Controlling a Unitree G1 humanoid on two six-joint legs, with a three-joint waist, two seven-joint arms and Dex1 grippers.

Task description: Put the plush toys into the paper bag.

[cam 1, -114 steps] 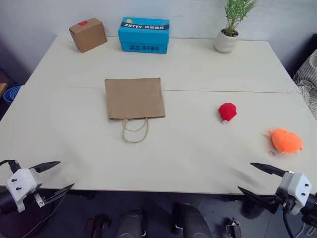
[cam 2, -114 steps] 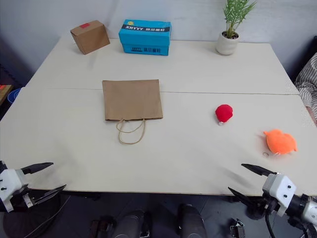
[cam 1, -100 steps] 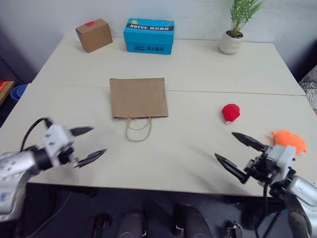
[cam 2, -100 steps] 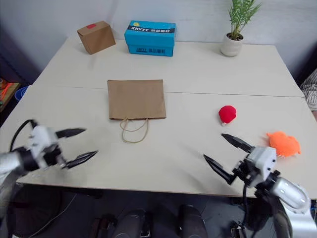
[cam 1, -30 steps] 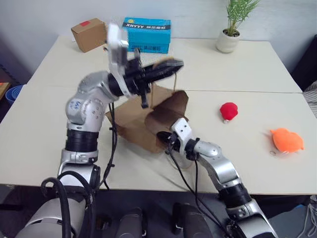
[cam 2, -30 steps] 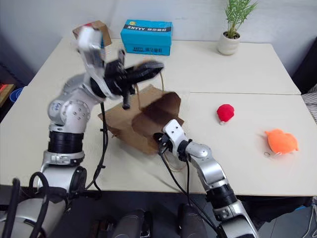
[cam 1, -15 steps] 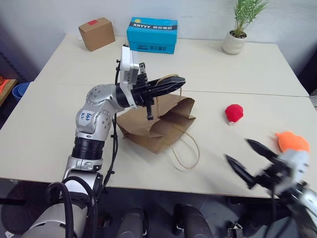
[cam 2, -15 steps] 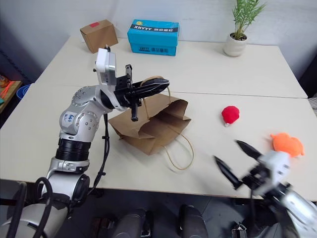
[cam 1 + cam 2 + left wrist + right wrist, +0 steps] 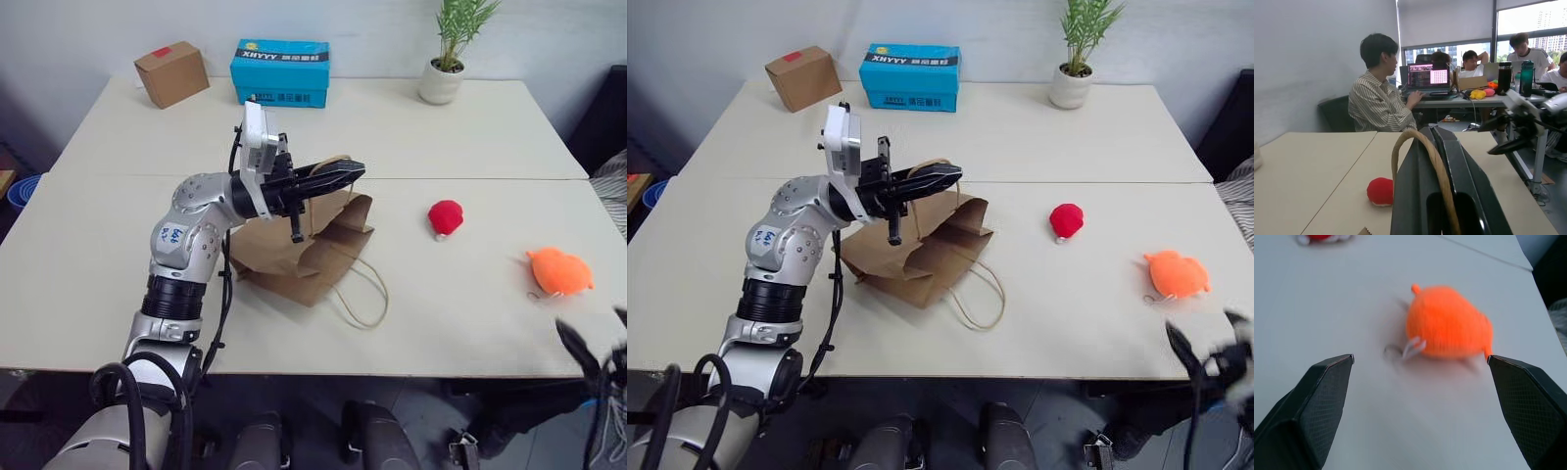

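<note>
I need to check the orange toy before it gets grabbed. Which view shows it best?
The right wrist view: the orange plush toy lies large and unobstructed on the table, ahead of the open right gripper. Both eye views show it small, near the table's right edge.

— Paper bag (image 9: 294, 257)? Matt brown kraft paper, creased; twisted cord handle (image 9: 1422, 156).
— Plush toys? Fuzzy cloth, red (image 9: 446, 216) and orange (image 9: 1448, 324). Bench (image 9: 411, 127) smooth, matt cream.
</note>
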